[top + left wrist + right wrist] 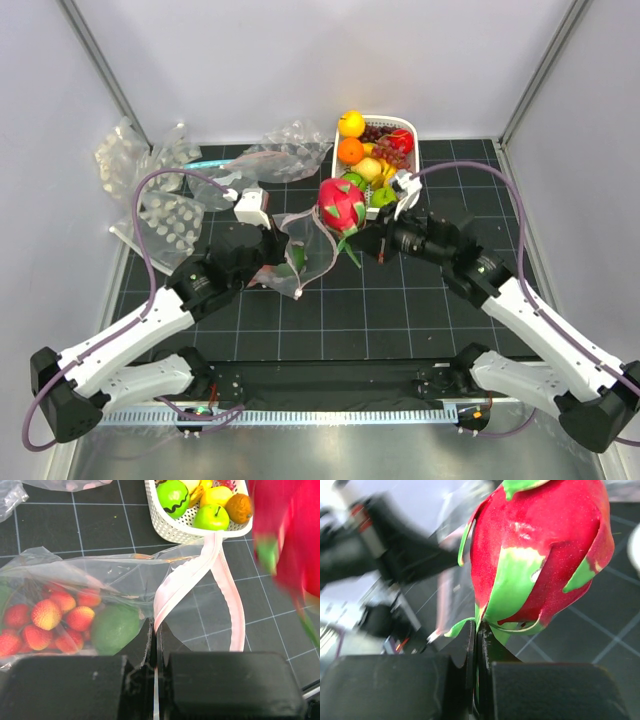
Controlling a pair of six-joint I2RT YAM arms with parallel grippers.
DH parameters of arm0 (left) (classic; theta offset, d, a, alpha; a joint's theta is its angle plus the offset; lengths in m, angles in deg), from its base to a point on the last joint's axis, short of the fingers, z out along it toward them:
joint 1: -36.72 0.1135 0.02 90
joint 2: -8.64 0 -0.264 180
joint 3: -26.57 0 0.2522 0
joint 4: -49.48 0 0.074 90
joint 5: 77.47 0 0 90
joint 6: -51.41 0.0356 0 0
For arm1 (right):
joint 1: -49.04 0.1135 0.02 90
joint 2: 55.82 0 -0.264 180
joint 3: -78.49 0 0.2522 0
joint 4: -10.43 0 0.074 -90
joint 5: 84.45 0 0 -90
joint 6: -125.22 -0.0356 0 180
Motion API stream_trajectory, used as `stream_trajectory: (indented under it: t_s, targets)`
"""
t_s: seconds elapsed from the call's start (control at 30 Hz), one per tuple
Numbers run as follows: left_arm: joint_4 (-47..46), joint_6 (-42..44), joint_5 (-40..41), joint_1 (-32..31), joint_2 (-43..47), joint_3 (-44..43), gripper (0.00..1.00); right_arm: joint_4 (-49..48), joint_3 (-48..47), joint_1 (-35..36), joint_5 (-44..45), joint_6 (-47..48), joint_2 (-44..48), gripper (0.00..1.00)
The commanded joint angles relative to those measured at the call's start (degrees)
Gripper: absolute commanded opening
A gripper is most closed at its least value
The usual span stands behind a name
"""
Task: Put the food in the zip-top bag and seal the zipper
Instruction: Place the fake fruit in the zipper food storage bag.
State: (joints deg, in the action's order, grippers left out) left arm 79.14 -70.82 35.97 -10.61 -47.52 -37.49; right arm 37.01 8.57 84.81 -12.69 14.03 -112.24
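Note:
The zip-top bag lies at the table's middle, its mouth open toward the right. In the left wrist view the bag holds red lychees and a green piece. My left gripper is shut on the pinkish zipper and holds the mouth up. My right gripper is shut on a green leaf of the pink dragon fruit. It holds the dragon fruit in the air just right of and above the bag's mouth; the fruit also shows in the left wrist view.
A white basket with orange, yellow and green fruits and dark grapes stands behind the dragon fruit. Several clear bags, some with whitish dots, lie at the back left, another at the back middle. Grey walls enclose the black gridded mat.

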Motion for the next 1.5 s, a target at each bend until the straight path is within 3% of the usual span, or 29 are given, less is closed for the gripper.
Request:
stream_trajectory:
  t_s: [0.0,0.23,0.53,0.77,0.9,1.47]
  targets:
    - [-1.66,1.38,2.57,0.13,-0.26,-1.46,0.0,-9.21,2.8,2.11,-11.11,2.64,3.6,0.01]
    - [0.01,1.91,5.03,0.13,0.09,-2.17,0.0,-12.47,5.45,7.47,-18.76,4.05,3.87,0.01]
    - [-1.22,1.03,3.28,0.13,3.85,-0.85,0.0,-9.66,3.69,10.73,-13.93,5.55,-1.32,0.01]
    - [0.01,1.46,-3.92,0.13,5.63,-2.08,0.0,-8.25,2.37,10.73,-11.91,5.37,-5.01,0.01]
    - [-0.17,2.87,-12.34,-1.01,2.83,-3.92,0.0,-7.55,1.49,10.81,-12.35,5.37,-6.24,0.01]
    - [-0.61,6.04,-23.26,-6.02,-1.85,-6.83,0.0,-11.68,2.37,10.72,-7.52,7.91,-11.25,0.01]
